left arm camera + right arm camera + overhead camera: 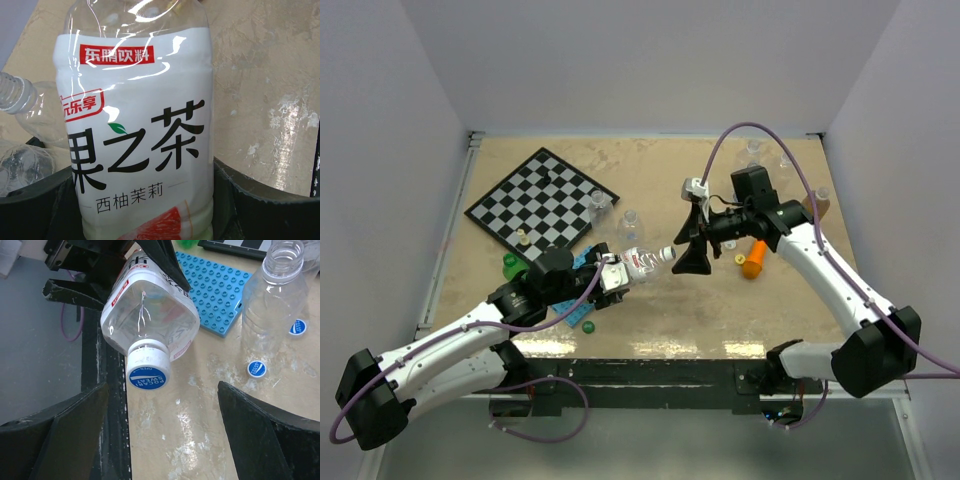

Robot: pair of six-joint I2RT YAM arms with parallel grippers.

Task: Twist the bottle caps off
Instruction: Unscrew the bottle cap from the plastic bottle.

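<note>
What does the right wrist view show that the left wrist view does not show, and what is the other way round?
Only the right wrist view: the white-and-blue cap screwed on the labelled bottle, the open right gripper facing it, two loose blue caps on the table, a capless clear bottle standing, a blue studded plate.
Only the left wrist view: the label from the front, with its print and a fruit slice.
Both: the labelled bottle held in the left gripper, and the beige table.

Reaching right with left claw (613, 274), clamped on the bottle (645, 262); reaching left with right claw (688, 238), jaws spread wide.
</note>
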